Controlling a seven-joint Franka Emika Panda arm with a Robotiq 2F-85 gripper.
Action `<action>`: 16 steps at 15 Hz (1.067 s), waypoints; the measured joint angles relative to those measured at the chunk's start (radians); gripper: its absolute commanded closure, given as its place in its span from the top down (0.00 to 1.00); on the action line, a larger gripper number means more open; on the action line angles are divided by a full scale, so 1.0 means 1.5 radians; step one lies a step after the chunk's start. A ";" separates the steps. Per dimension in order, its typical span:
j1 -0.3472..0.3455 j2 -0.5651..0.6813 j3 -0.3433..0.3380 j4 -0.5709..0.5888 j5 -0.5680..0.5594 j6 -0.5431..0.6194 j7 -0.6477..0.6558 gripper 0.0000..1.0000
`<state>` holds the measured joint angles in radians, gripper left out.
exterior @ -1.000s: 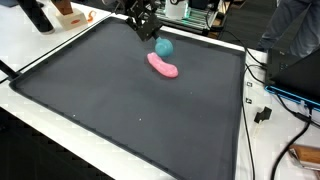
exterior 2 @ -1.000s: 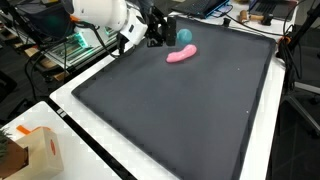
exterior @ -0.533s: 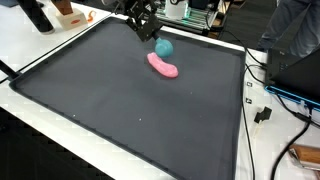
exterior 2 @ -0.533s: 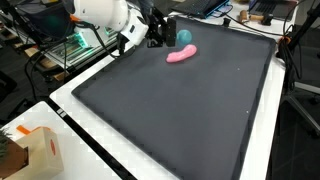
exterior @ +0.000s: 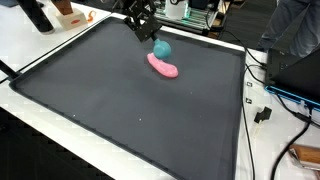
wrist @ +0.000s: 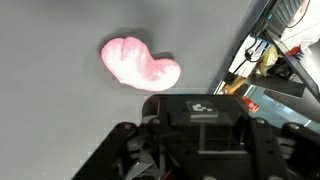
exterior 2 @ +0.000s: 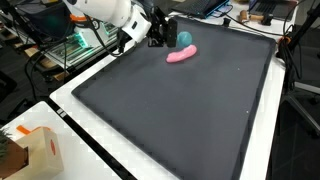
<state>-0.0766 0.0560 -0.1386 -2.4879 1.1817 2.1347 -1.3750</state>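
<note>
Change: almost nothing has moved since the earlier frames. We see only the white arm (exterior 2: 100,12) shifted slightly in an exterior view, while everything on the mat keeps its place.
Hand: we see the dark hand (exterior: 146,30) (exterior 2: 160,30) low over the far end of the mat in both exterior views. In the wrist view only its black body fills the lower edge (wrist: 200,112).
Hand state: we cannot tell whether its fingers are apart or together, since they are dark against a dark background and too small to make out.
Nearest thing: a teal ball (exterior: 163,47) (exterior 2: 184,38) is held in the hand, off the mat. The two touch. The ball does not show in the wrist view.
Next thing: a pink, bean-shaped soft piece (exterior: 164,67) (exterior 2: 181,55) (wrist: 140,64) lies flat on the mat near the ball, on the side away from the hand.
Mat: a large black mat (exterior: 120,110) (exterior 2: 180,115) covers most of the surface, and the pink piece lies near its far edge.
Surface: a white surface (exterior: 50,45) (exterior 2: 100,165) shows around the mat's border.
Surroundings: a cardboard box (exterior 2: 35,150) stands on the surface, well apart from the hand, and cables (exterior: 265,110) trail along one side of the mat.
</note>
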 measured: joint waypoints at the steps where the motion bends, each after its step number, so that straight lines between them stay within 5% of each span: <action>1: 0.000 -0.004 0.003 0.001 -0.005 0.004 0.009 0.35; 8: 0.015 -0.064 0.045 0.001 -0.065 0.075 0.142 0.35; 16: 0.057 -0.143 0.113 0.007 -0.235 0.106 0.456 0.35</action>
<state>0.0087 -0.1581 0.0303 -2.4781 0.8287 2.2943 -0.6910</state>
